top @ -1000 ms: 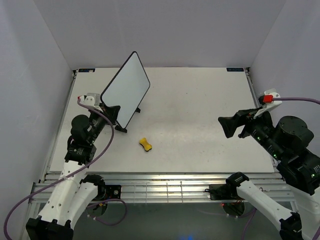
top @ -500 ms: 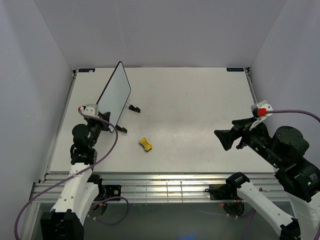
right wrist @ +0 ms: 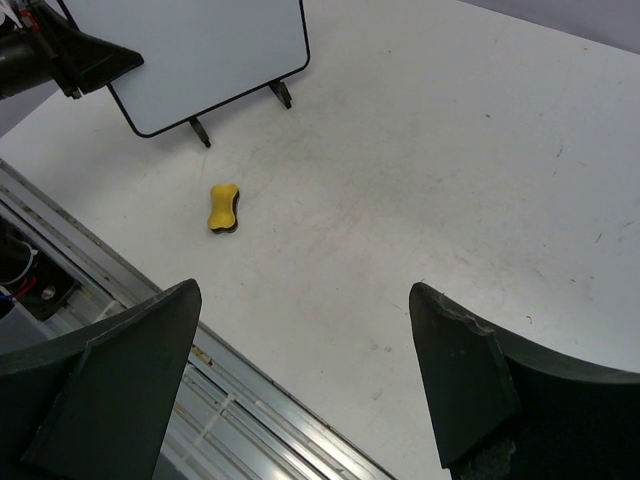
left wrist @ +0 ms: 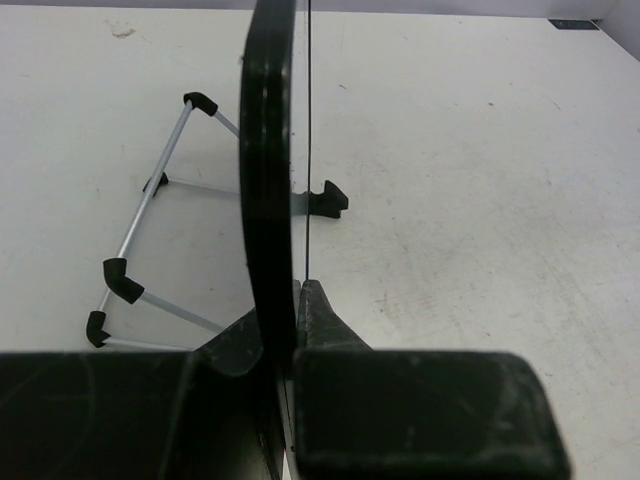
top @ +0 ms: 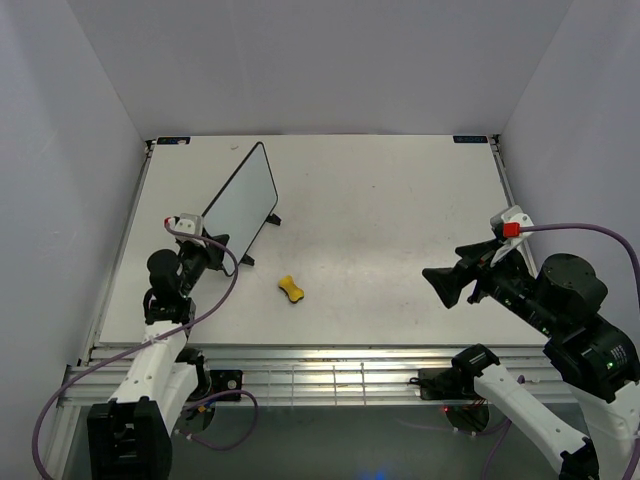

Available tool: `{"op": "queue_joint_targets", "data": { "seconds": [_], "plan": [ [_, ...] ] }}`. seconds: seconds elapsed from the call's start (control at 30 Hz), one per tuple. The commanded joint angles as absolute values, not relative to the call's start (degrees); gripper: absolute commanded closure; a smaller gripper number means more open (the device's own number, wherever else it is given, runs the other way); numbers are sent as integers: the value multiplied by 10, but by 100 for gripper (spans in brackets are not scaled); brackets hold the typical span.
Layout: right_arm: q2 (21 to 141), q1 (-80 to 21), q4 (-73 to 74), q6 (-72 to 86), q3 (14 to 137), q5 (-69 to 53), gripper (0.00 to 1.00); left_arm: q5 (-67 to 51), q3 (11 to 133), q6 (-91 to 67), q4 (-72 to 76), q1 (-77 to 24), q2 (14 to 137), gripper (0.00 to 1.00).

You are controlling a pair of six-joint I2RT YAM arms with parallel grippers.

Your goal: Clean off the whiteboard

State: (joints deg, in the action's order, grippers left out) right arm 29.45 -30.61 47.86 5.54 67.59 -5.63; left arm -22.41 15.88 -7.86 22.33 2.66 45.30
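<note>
— Where is the left gripper (top: pixel 218 250)?
— At the near left edge of the whiteboard (top: pixel 243 198), jaws clamped on its black rim. The board stands tilted, its plain white face turned toward the right arm
— And to the right of it?
— A yellow peanut-shaped eraser (top: pixel 291 288) lies on the table (top: pixel 400 200) near the whiteboard's near foot, apart from it
— The right gripper (top: pixel 441 285)?
— Well to the right of the whiteboard, above the table, fingers spread wide apart

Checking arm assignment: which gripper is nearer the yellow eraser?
Left. The left gripper, clamped on the whiteboard, sits left of the yellow eraser; the right gripper hangs open farther to its right.
</note>
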Motion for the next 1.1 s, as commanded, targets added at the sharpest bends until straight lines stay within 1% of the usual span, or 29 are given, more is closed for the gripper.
{"op": "queue_joint_targets", "data": {
  "seconds": [0.0, 0.23, 0.5, 0.73, 0.93, 0.97, 1.0, 1.07],
  "plan": [
    [292, -308, 441, 47, 679, -77, 10, -241, 176, -59, 279, 33, 456, 100],
    [293, -308, 438, 47, 674, -88, 10, -219, 171, -49, 263, 38, 475, 100],
    [286, -308, 424, 47, 656, -105, 10, -128, 156, -24, 255, 38, 497, 100],
    [280, -308, 417, 47, 648, -120, 10, -113, 146, -3, 276, 39, 504, 100],
    [274, -308, 417, 47, 650, -121, 10, -77, 166, -14, 231, 39, 521, 100],
    [272, -308, 418, 47, 652, -121, 10, -77, 170, -26, 223, 39, 524, 99],
    [272, -308, 418, 46, 656, -121, 10, -80, 175, -32, 208, 39, 526, 95],
    [272, -308, 420, 45, 660, -120, 10, -83, 190, -46, 193, 39, 538, 97]
  ]
}}
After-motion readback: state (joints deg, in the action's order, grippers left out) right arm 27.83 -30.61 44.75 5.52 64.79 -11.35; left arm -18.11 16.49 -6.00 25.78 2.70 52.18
